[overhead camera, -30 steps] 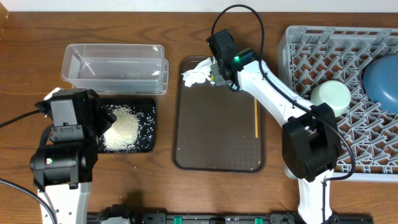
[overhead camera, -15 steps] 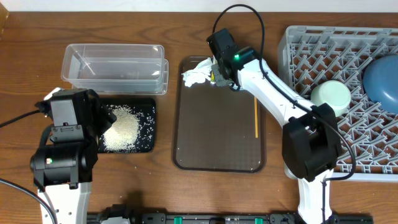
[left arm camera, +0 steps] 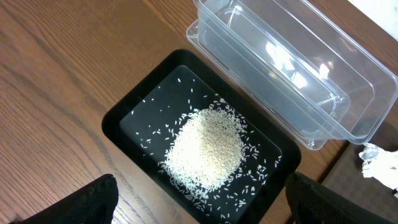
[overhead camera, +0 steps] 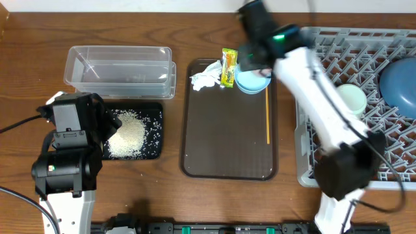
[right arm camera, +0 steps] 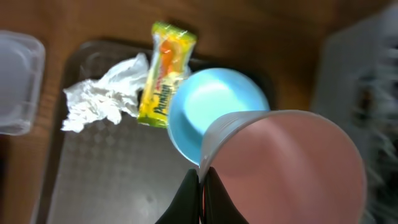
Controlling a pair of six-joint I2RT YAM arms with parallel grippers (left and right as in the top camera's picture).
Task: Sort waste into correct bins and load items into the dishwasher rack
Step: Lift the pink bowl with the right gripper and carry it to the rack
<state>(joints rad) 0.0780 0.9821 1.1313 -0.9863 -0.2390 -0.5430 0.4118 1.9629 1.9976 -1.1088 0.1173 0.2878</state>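
The right end effector (right arm camera: pixel 202 186) is clenched on the rim of the pink cup (right arm camera: pixel 286 162), which fills the lower right of the wrist view, its open mouth facing the camera and overlapping the edge of the light-blue bowl (overhead camera: pixel 250 81) below it. From overhead that arm is blurred above the far right corner of the brown tray (overhead camera: pixel 224 143), and the cup itself is hidden beneath it. The bowl sits on that corner of the tray, with the yellow-green snack wrapper (overhead camera: pixel 228 67) just beside it on its left and the crumpled tissue (overhead camera: pixel 203 78) next to the wrapper. The orange stick (overhead camera: pixel 268 123) lies along the tray's right edge. In the grey rack (overhead camera: pixel 390 149) on the right are a mint bowl (overhead camera: pixel 354 99) and the dark-blue plate (overhead camera: pixel 400 81). The left end effector (left arm camera: pixel 202 202) is released, its fingers spread wide above the black tray (overhead camera: pixel 153 149), which holds the heap of rice (overhead camera: pixel 130 133). The clear container (overhead camera: pixel 120 68) rests on the counter (overhead camera: pixel 195 26) just behind the black tray.
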